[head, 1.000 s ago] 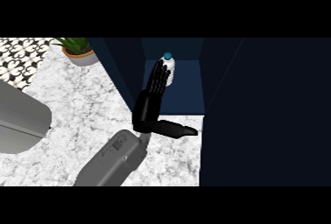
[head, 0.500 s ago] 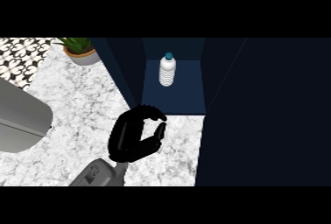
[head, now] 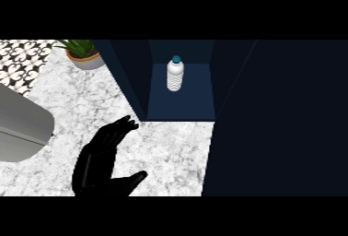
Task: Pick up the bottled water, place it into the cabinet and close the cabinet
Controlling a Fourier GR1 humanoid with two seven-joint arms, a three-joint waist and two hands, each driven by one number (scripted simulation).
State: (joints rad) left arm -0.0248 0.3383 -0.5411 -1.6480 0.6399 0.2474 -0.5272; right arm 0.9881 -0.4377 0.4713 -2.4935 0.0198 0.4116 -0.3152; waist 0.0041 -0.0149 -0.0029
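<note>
At the far left a grey rounded object is seen on the marble table, with a potted plant behind it. Left of centre the left hand is held over the table, its fingers straight and released, thumb out, nothing grasped. Further right the bottled water stands upright inside the open cabinet, apart from the hand. It is judged light, fairly stiff and easily tipped, and best held round its ribbed middle. At the right a dark panel, likely the door, is not yet shut.
</note>
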